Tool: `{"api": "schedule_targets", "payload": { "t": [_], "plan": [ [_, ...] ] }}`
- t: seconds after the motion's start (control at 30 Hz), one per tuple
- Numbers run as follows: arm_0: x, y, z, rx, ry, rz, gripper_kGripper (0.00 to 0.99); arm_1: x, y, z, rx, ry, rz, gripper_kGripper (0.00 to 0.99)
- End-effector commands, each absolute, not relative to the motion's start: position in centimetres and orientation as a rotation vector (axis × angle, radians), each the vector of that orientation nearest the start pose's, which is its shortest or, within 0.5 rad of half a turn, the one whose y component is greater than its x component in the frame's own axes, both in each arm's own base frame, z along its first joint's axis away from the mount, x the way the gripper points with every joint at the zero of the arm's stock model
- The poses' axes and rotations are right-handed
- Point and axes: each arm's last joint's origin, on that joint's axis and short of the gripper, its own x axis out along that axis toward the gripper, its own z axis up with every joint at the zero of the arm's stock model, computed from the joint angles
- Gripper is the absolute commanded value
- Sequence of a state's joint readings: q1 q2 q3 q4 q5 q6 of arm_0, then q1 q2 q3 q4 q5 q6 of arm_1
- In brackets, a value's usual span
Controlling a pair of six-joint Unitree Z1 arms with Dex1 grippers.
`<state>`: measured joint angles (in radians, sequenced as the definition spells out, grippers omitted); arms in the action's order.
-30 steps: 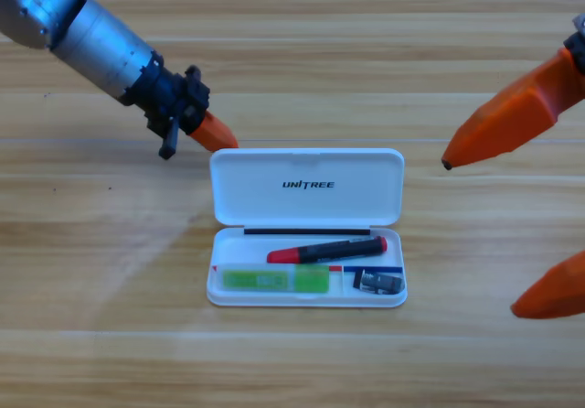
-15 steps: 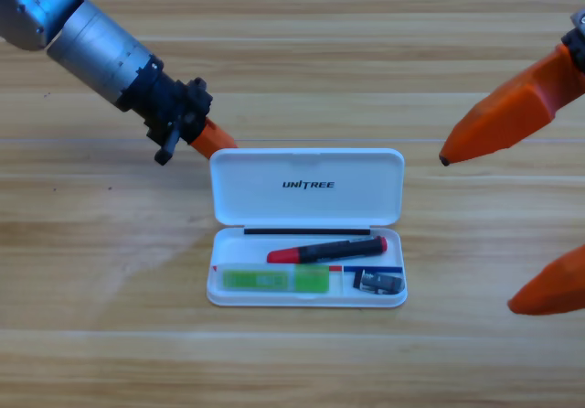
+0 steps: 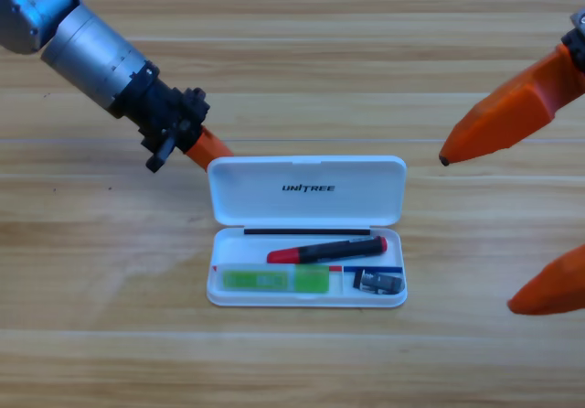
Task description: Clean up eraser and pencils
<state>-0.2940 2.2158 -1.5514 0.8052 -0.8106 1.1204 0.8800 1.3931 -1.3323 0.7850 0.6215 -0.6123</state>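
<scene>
High view: an open white case (image 3: pixel 306 193) is seen at centre of the table (image 3: pixel 292 51). Inside its tray lie the black-red pencil (image 3: pixel 326 249), the green pencil (image 3: pixel 276 281) at lower left, and the eraser (image 3: pixel 378 283) at lower right. The left gripper (image 3: pixel 212 147) touches the lid's upper-left corner; its jaws are closed. The right gripper (image 3: pixel 480 234), at the right edge, is spread wide.

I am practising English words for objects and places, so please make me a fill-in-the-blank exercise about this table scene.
1. The white plastic case on the wooden table has its lid ____.
2. The slim black pencil with red ends lies ____ the case.
3. The small dark rectangular eraser sits in the case's lower ____ corner.
4. The left end effector is at the lid's upper ____ corner.

Missing words: open; inside; right; left
</scene>
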Motion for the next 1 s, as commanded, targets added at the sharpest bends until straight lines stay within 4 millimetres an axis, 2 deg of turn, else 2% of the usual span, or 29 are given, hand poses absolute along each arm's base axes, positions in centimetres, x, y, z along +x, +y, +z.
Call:
{"api": "schedule_targets", "payload": {
  "t": [0.03, 0.53, 1.0],
  "plan": [
    [39.0, -17.5, 16.4, 0.411, 0.829, -1.628, 0.0, 13.1, 19.5, 40.0, -0.551, 0.499, 1.638, 0.904],
    [36.8, -20.1, 15.5, 0.438, 0.831, -1.728, 0.0, 13.1, 19.5, 40.0, -0.548, 0.501, 1.638, 0.904],
    [35.6, -20.8, 12.8, 0.449, 0.859, -1.789, 0.0, 13.2, 19.6, 40.0, -0.547, 0.501, 1.637, 0.904]
  ]
}}
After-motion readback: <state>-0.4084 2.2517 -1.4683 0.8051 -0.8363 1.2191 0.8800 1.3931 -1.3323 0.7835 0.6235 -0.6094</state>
